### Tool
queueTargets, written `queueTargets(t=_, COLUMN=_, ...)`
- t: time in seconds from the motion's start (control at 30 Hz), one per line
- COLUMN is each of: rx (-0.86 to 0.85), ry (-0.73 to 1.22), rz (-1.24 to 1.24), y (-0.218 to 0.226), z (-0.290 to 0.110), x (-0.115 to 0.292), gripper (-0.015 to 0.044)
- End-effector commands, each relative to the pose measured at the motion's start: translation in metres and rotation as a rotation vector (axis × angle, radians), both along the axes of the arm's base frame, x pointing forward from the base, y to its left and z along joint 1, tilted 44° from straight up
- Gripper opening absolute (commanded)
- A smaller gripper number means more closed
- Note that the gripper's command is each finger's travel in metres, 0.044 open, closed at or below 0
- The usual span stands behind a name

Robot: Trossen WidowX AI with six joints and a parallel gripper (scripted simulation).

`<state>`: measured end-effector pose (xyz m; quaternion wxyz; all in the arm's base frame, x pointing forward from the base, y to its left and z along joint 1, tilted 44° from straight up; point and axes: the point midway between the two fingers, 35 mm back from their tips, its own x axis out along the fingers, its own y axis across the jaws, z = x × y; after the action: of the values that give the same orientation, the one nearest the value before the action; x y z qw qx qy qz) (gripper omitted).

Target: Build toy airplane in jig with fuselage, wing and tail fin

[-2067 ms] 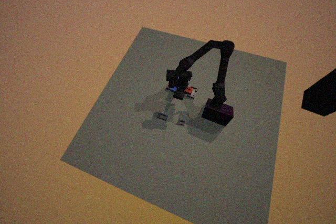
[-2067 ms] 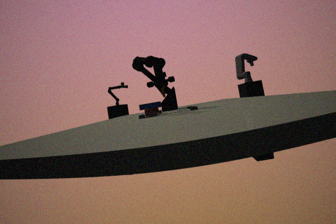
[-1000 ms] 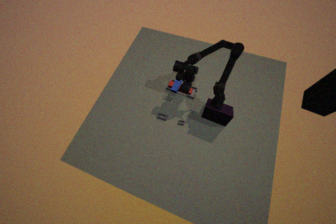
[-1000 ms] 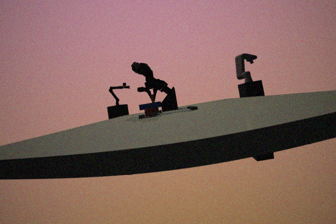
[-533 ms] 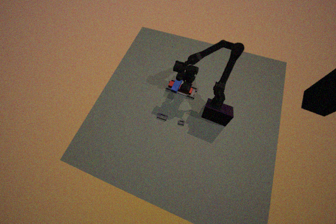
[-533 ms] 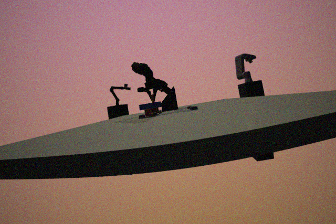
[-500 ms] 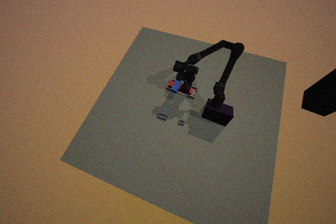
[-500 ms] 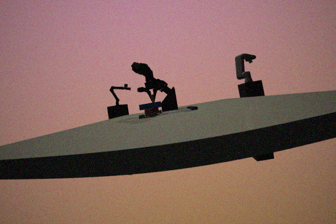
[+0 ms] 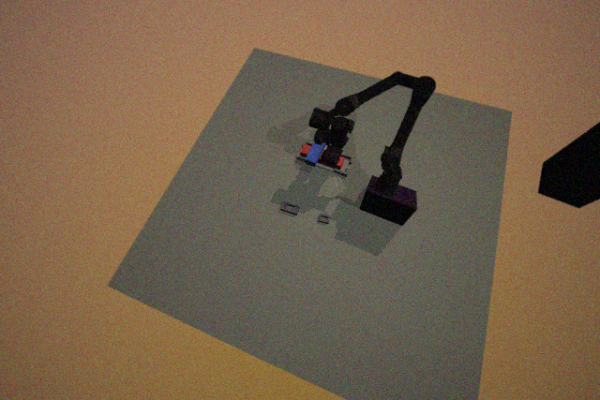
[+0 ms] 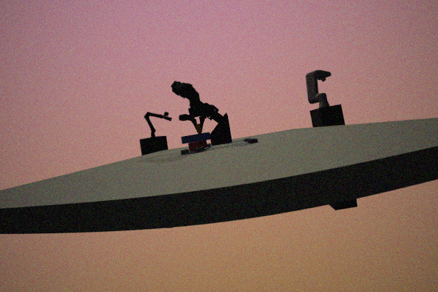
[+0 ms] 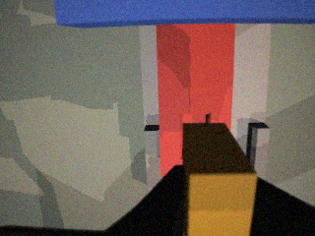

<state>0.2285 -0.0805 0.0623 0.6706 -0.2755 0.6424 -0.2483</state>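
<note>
The red fuselage [image 9: 305, 149] [image 10: 197, 146] [image 11: 212, 74] lies lengthwise in the pale cradle [image 10: 184, 152] [image 11: 252, 74] and looks flat. The blue wing [image 9: 315, 154] [image 10: 195, 137] [image 11: 187, 11] lies across the top of the fuselage; its tab and socket are hidden. My gripper [image 10: 199, 128] [image 11: 204, 174] is shut on the yellow tail fin [image 10: 199, 127] [image 11: 221, 197], upright over the tail part of the fuselage, behind the wing. A small dark slot edge shows just past the fin in the wrist view. Whether the fin's tab touches or enters the socket is hidden.
Two small empty holders [image 9: 290, 208] [image 9: 323, 218] stand on the grey table [image 9: 291, 288] near the arm's base [image 9: 387, 201]. In the exterior view, two other arms on dark blocks [image 10: 153, 144] [image 10: 327, 115] stand farther away. Low cradle posts [image 11: 258, 126] flank the fuselage.
</note>
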Motion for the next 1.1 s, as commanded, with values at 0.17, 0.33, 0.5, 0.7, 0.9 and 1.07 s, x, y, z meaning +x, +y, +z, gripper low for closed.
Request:
queueTargets(t=0.17, rx=-0.003, ry=0.008, rz=-0.002, y=-0.011, z=-0.011, x=-0.001, gripper=0.0066)
queueTargets(t=0.33, rx=-0.003, ry=0.008, rz=-0.002, y=-0.017, z=-0.017, x=-0.001, gripper=0.0066)
queueTargets(t=0.5, rx=-0.005, ry=0.008, rz=-0.002, y=-0.022, z=-0.023, x=-0.001, gripper=0.0066)
queueTargets(t=0.7, rx=-0.006, ry=0.008, rz=-0.002, y=-0.026, z=-0.026, x=-0.001, gripper=0.0066)
queueTargets(t=0.9, rx=-0.006, ry=0.008, rz=-0.002, y=-0.026, z=-0.026, x=-0.001, gripper=0.0066)
queueTargets(t=1.07, rx=-0.003, ry=0.003, rz=-0.002, y=-0.025, z=-0.025, x=0.0, gripper=0.0059)
